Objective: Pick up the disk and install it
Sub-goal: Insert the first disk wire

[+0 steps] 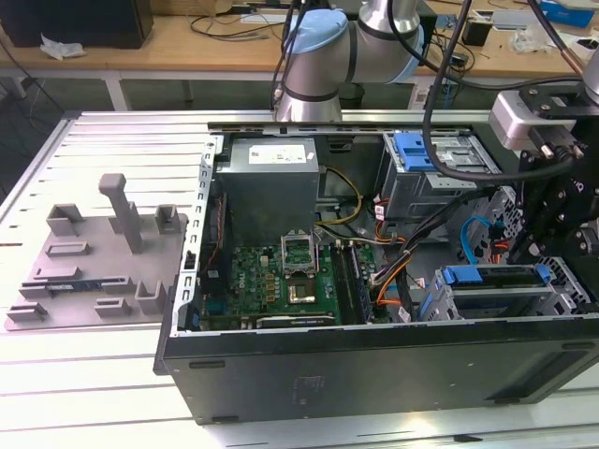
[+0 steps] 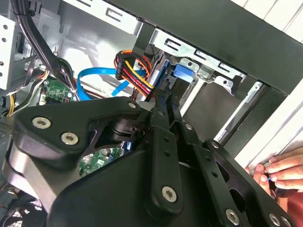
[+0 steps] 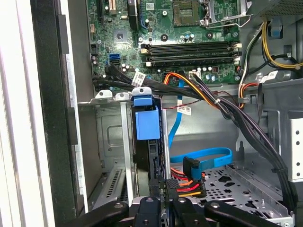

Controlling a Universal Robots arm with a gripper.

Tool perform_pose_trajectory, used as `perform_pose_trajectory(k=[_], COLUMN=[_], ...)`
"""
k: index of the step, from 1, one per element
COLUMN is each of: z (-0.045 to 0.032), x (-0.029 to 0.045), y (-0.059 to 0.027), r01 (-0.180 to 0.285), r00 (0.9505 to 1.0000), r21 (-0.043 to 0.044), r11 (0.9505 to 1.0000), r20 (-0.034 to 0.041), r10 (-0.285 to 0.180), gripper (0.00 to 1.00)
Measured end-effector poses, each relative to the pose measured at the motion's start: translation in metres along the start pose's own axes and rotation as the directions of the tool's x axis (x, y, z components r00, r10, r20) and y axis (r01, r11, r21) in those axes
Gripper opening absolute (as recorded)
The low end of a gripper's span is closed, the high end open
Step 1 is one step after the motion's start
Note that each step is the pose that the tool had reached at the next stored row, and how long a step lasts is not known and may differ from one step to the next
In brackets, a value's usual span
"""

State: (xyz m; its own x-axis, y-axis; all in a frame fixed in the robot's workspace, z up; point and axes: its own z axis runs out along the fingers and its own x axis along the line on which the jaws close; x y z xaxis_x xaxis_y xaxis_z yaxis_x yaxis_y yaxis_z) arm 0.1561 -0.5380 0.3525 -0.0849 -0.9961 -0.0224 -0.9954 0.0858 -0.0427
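Observation:
The disk [image 1: 496, 278] stands on edge in the drive cage [image 1: 565, 297] at the case's front corner, on the exterior view's right. Its blue rail frame [image 3: 147, 124] and blue tab [image 2: 182, 74] show in both wrist views. My black gripper [image 1: 547, 245] hangs just above that bay. Its two long fingers [image 2: 160, 142] run together to a point at the disk's near end, beside the red, yellow and orange power plug [image 3: 182, 185]. The gripper [image 2: 165, 100] looks shut, most likely with something thin between its tips [image 3: 163, 203]. I cannot tell whether it touches the disk.
The open computer case [image 1: 309, 383] lies on a slatted metal table. A grey fixture tray [image 1: 94, 267] with upright posts sits on the exterior view's left. Black cable bundles [image 3: 246, 123] and a blue data cable [image 3: 208, 156] cross beside the bay. A person's hand [image 2: 279, 172] is a little way off from the case edge.

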Motion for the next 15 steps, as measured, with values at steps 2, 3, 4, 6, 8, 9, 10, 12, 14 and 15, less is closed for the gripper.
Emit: perform_pose_trajectory(k=[2, 3, 4, 6, 8, 9, 10, 12, 14, 15], z=[0.0004, 0.0006, 0.0008, 0.0012, 0.0018, 0.0026, 0.0027, 0.0031, 0.0037, 0.0043], x=[0.0000, 0.0000, 0.0000, 0.0000, 0.0001, 0.0001, 0.0001, 0.0001, 0.0001, 0.0001], y=[0.0000, 0.0000, 0.0000, 0.0001, 0.0001, 0.0001, 0.0001, 0.0001, 0.0002, 0.0002], r01=[0.000, 0.000, 0.000, 0.000, 0.000, 0.000, 0.000, 0.000, 0.000, 0.000], r00=[1.0000, 1.0000, 1.0000, 1.0000, 1.0000, 1.0000, 1.0000, 1.0000, 1.0000, 1.0000], r21=[0.0000, 0.0000, 0.0000, 0.0000, 0.0000, 0.0000, 0.0000, 0.0001, 0.0000, 0.0000], r11=[1.0000, 1.0000, 1.0000, 1.0000, 1.0000, 1.0000, 1.0000, 1.0000, 1.0000, 1.0000], r20=[0.0000, -0.0001, 0.0000, 0.0000, 0.0000, 0.0000, 0.0000, 0.0000, -0.0001, -0.0001], r10=[0.000, 0.000, 0.000, 0.000, 0.000, 0.000, 0.000, 0.000, 0.000, 0.000], gripper=[0.17, 0.17, 0.17, 0.17, 0.17, 0.17, 0.17, 0.17, 0.17, 0.17])
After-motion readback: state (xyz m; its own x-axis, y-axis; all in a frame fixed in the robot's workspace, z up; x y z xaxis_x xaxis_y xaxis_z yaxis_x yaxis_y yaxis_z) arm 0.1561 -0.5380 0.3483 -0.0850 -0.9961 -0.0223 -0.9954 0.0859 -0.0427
